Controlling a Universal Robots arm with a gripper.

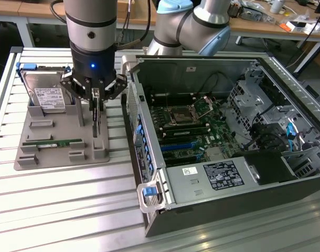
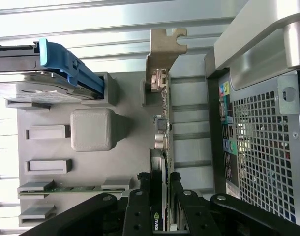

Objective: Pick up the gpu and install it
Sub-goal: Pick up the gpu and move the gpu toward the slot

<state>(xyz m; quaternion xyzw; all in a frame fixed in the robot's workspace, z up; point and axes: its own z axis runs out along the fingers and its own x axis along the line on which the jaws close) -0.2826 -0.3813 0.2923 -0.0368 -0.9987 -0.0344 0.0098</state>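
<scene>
The gpu (image 1: 98, 119) stands on edge in a slot of the grey holder tray (image 1: 50, 157), its silver end bracket (image 2: 163, 54) pointing away from the wrist camera. My gripper (image 1: 96, 98) hangs straight down over it. In the wrist view the dark card (image 2: 163, 129) runs between the two black fingers (image 2: 140, 209), which sit against its two faces, so the gripper (image 2: 160, 199) is shut on it. The card's lower edge still rests in the holder.
A silver hard drive (image 1: 49, 94) with a blue clip (image 2: 66, 64) stands in the same tray, and a green memory stick (image 1: 52, 143) lies near its front. The open computer case (image 1: 275, 173) sits to the exterior view's right, with blue slots (image 1: 181, 144) on its motherboard.
</scene>
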